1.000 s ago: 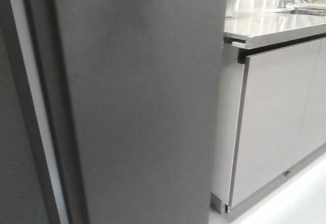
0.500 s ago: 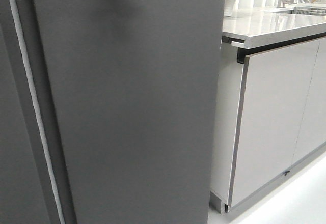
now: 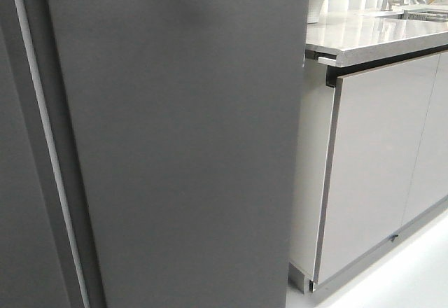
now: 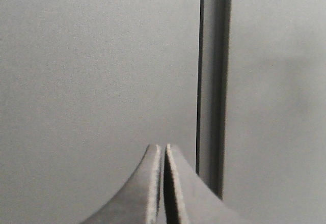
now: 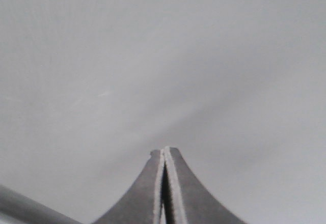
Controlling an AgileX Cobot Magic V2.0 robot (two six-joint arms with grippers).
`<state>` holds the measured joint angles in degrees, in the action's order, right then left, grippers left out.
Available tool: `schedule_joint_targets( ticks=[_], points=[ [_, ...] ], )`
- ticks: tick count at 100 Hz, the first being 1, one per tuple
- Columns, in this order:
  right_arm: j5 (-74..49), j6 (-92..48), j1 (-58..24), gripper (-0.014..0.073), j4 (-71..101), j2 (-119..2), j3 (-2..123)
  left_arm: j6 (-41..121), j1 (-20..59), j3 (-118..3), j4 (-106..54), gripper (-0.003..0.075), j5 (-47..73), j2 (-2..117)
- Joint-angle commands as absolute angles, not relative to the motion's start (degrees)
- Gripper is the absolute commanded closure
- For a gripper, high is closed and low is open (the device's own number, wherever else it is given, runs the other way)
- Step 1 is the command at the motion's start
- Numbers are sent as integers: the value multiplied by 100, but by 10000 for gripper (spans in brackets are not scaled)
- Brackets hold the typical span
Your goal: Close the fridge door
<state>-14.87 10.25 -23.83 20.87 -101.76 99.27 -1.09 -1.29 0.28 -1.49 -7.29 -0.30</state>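
Jaws pressed together on both my arms, gripping nothing: shut tips make a blunt pusher for a handleless panel. My left gripper [image 4: 163, 150] faces dark-grey surface beside a vertical seam [image 4: 210, 81]; my right gripper [image 5: 164, 152] faces plain panel, just ahead of its tips. Whether either touches, I cannot tell. In front view the fridge door [image 3: 182, 140] fills the left, apparently nearly closed, beside the pale cabinet [image 3: 371, 168].

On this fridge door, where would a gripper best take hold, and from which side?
The fridge door is a flat matte panel with no handle, so nothing offers a pinch. Probably best a push on its face, head-on, with the shut right gripper.
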Motion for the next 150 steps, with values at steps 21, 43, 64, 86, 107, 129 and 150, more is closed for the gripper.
schedule_joint_targets(
  ticks=[21,43,64,86,107,129,150],
  points=[
    [208,1009,-1766,639,1219,-6901,6323,-134,-126,230,-172,740,-1154,-91],
    [704,1009,-853,639,1148,-4343,3578,-134,-126,230,-172,740,-1154,-91],
    [196,1009,-253,639,838,-1580,1806,-134,-126,230,-172,740,-1154,-91],
    [-890,1009,-243,639,378,160,804,-134,-126,230,-172,740,-1154,-91],
    [-77,1009,-126,639,129,-80,194,-134,-126,230,-172,740,-1154,-91],
    [277,638,-126,639,111,86,-212,-134,-126,230,-172,740,-1154,-91],
    [198,464,-119,639,111,154,-212,-134,-126,230,-172,740,-1154,-91]
  ],
)
